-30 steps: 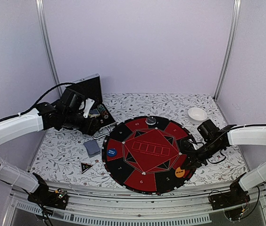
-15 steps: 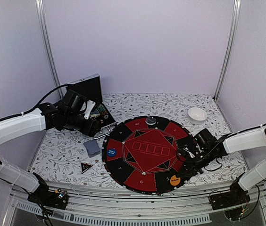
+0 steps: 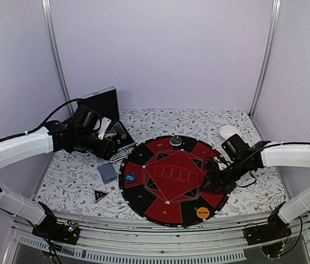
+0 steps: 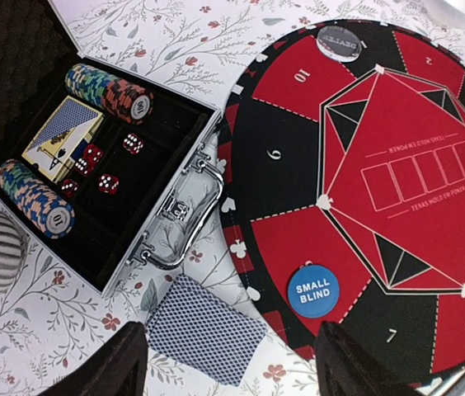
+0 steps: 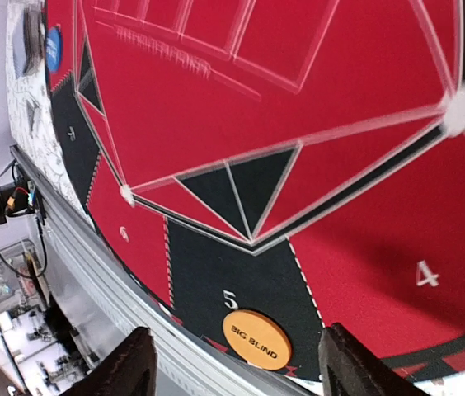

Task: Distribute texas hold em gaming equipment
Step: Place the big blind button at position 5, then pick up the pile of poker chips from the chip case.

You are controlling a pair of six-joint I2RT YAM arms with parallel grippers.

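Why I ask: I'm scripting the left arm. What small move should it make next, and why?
Probably lower the left end effector onto the card deck: it is open and empty, and the deck lies on the table directly below it.

A robotics lab test cell is suggested: a floral-patterned table [image 3: 67, 176] is enclosed by plain wall panels [image 3: 160, 55] (lilac, unmarked) and aluminium posts [image 3: 53, 49], and bare circuit boards [image 3: 68, 226] are fixed by the metal rail [image 3: 160, 245] at its near edge.
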